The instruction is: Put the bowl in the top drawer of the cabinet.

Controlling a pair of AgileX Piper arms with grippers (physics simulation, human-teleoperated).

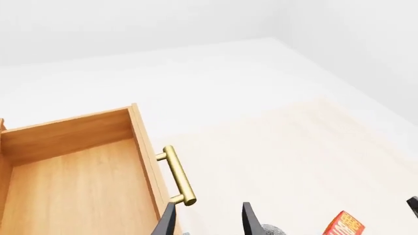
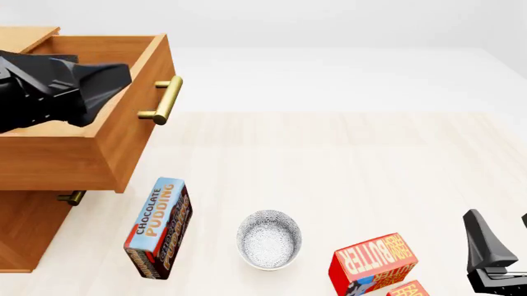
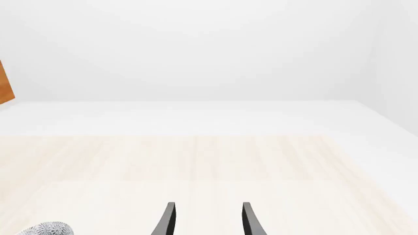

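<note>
The bowl (image 2: 268,239), white with a fine dark pattern, stands upright on the table between two food boxes; its rim also shows in the left wrist view (image 1: 271,230) and the right wrist view (image 3: 46,228). The cabinet (image 2: 33,216) stands at the left with its top drawer (image 2: 123,132) pulled out, brass handle (image 2: 163,100) facing right. My left gripper (image 1: 209,205) hovers over the open drawer (image 1: 78,181) beside the handle (image 1: 177,175), open and holding nothing. My right gripper (image 2: 500,225) is low at the front right, open and holding nothing (image 3: 207,204), well to the right of the bowl.
A chocolate pudding box (image 2: 159,228) lies lengthwise left of the bowl. A red butter box (image 2: 372,262) sits right of the bowl, between it and my right gripper. The lower drawer's handle (image 2: 73,198) peeks out under the top drawer.
</note>
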